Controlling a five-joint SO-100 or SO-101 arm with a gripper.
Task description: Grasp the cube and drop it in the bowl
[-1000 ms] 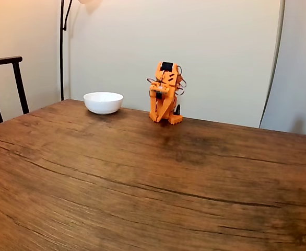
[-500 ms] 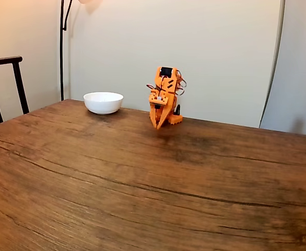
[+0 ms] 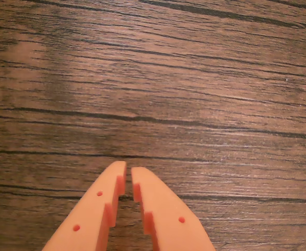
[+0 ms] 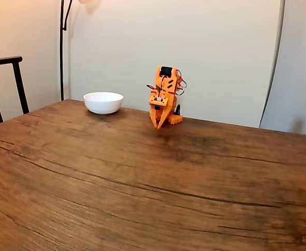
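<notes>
Wrist view: gripper enters from 6 o'clock, both orange fingers pointing up toward 12. Tips nearly together, just a thin slit between them, nothing held. Under them is bare wood grain of the table.

Fixed view: arm folded up compact at far edge of table, gripper pointing down, tips just above or at the wood, can't tell if touching. White bowl sits at approx 9 o'clock from the arm base, near but apart from it, upright, also by the far edge. Can't see into it from this angle, the rim hides the inside.

Cube: I don't find it on the table in either view. It might be inside the bowl, below the rim, or somewhere the cams don't cover. So the scene fits two stages: arm parked w/ cube yet to be located, or arm parked w/ cube already dropped in the bowl. I can't settle which from here.

How I'd run it well, either way:
- keep the arm slow coming out of the fold, tips are v. low to the wood
- lift the wrist cam enough to sweep the table and look over the bowl rim before committing to anything
- if a cube turns up on the table, spread the jaws wide before descending, centre the slit on it, close on flat faces
- steer clear of the bowl rim at 9 o'clock; the bowl looks light, could slide.
</notes>
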